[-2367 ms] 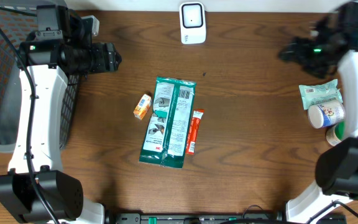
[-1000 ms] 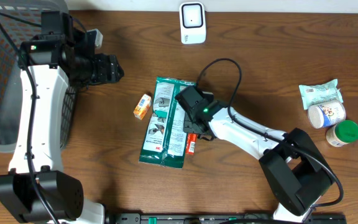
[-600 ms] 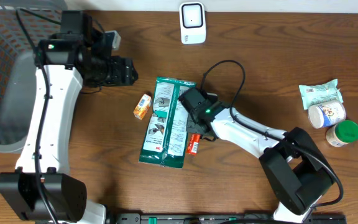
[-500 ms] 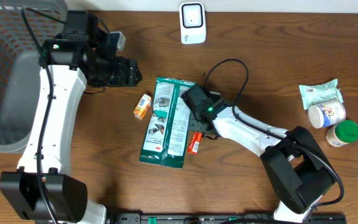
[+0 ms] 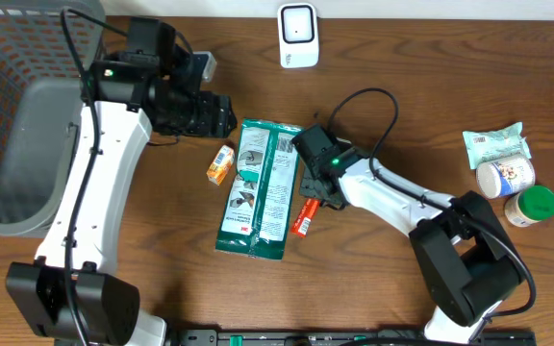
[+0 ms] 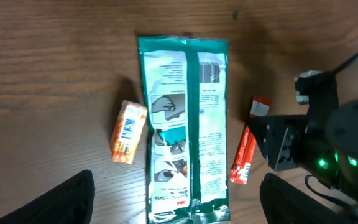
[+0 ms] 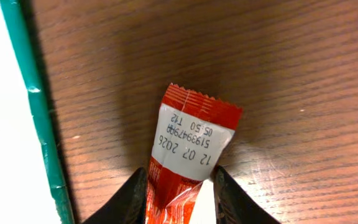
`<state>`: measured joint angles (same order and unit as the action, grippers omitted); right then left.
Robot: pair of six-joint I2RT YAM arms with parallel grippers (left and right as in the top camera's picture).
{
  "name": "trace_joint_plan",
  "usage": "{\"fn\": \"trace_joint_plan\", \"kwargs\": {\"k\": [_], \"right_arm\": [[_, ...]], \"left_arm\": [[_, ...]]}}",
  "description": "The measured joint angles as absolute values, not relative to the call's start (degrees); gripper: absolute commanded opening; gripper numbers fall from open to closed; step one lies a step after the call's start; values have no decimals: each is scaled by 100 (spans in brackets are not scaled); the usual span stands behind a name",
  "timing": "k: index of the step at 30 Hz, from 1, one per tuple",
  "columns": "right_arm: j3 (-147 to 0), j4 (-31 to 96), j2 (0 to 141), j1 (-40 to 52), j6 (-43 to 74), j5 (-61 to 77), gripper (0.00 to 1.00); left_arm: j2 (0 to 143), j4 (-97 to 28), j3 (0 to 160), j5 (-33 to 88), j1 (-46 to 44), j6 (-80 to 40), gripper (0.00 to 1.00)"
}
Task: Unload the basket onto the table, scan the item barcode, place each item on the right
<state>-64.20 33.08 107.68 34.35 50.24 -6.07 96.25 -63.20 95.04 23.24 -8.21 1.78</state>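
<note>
My right gripper (image 5: 314, 188) is closing on the upper end of a slim red stick packet (image 5: 305, 213), just right of a long green pack (image 5: 258, 187). In the right wrist view both fingers (image 7: 132, 199) close in on the red packet (image 7: 191, 143), whose white date-stamped end sticks out forward over the wood; no barcode shows on it. My left gripper (image 5: 221, 113) hovers open, up and left of the green pack. In its own view the left gripper (image 6: 178, 186) spans wide above the green pack (image 6: 184, 124), holding nothing. The white scanner (image 5: 298, 36) stands at the table's back edge.
A small orange box (image 5: 220, 164) lies left of the green pack. A wire basket (image 5: 27, 115) fills the far left. At the right edge sit a green-white pouch (image 5: 495, 144), a round tub (image 5: 504, 176) and a green-lidded jar (image 5: 530, 204).
My left arm has swung right from the basket toward the green pack. The right gripper is closing on the red packet and has drawn it slightly right, tilting it.
</note>
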Motion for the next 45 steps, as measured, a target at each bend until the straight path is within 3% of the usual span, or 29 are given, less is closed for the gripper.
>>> {"fn": "trace_joint_plan", "kwargs": {"k": [3, 6, 20, 28, 36, 45], "right_arm": [[-6420, 3326, 10768, 3343, 5105, -469, 24], [-6420, 3343, 10768, 3317, 5144, -392, 1], [-6407, 3398, 10589, 2915, 4663, 161, 1], [-6394, 3489, 9703, 2152, 3404, 1496, 1], [-6394, 3680, 9413, 1896, 2187, 2539, 1], [-6394, 2899, 9411, 1518, 2641, 3656, 1]], "left_arm": [[9625, -6320, 9504, 2322, -902, 176, 81], [9625, -6320, 9504, 2324, -923, 176, 81], [9625, -6326, 9504, 2324, -923, 176, 81], [9625, -6270, 9504, 2394, -923, 178, 81], [9625, -6263, 9504, 3210, -923, 178, 80], [9625, -6211, 9286, 4049, -1221, 198, 74]]}}
